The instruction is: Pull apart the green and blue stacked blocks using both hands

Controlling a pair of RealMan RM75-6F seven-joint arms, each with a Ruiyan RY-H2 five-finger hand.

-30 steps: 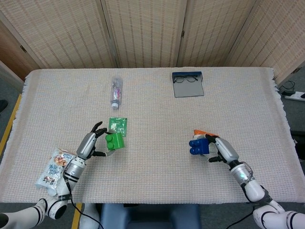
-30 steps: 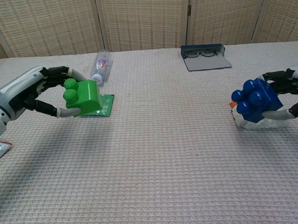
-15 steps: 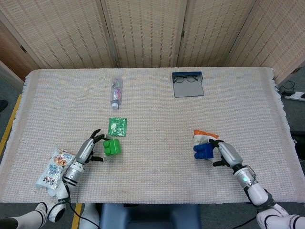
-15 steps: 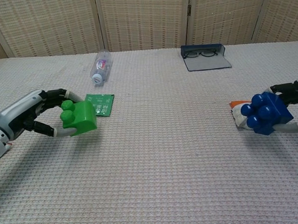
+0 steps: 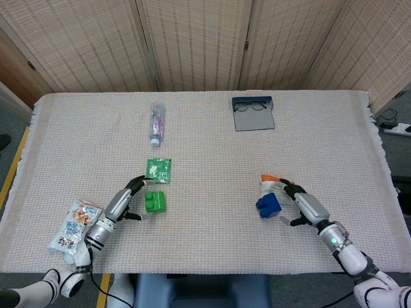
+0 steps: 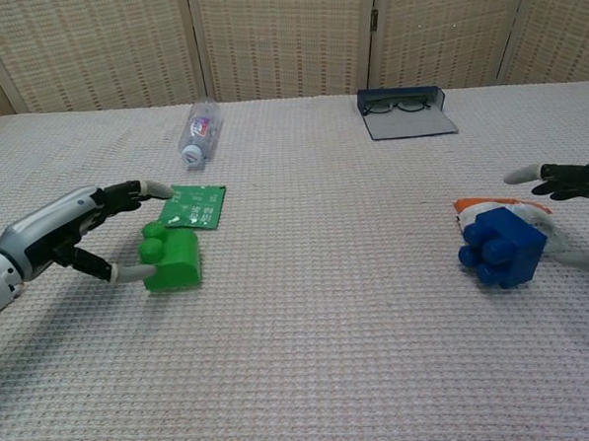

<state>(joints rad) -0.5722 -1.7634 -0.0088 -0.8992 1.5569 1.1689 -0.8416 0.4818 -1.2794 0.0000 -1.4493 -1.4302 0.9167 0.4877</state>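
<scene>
Blocks lie apart on the woven beige desk (image 5: 212,135). The green plastic stud-topped block (image 5: 154,202) rests on the desk at near left, its studs turned toward the left robot hand (image 5: 123,206). That robot hand has its fingers spread around the block's left side: the chest view shows the thumb tip touching the block's near-left edge and the upper fingers reaching over toward the flat green sachet (image 5: 158,170) that lies just beyond the block. It looks open around the block rather than clamped on it.

The blue plastic stud-topped block (image 5: 268,205) sits tilted on the desk at near right, studs pointing down and toward the left in the chest view. The right robot hand (image 5: 307,208) is just to its right with fingers spread wide, one above and one below the block; whether they touch it I cannot tell. An orange-and-white packet (image 5: 272,182) lies right behind the blue block.

Farther back, a clear plastic bottle (image 5: 157,124) lies on its side at far left, and an open dark spectacle case with glasses (image 5: 253,113) sits at far centre-right. A colourful snack bag (image 5: 74,226) lies at the near-left edge.
</scene>
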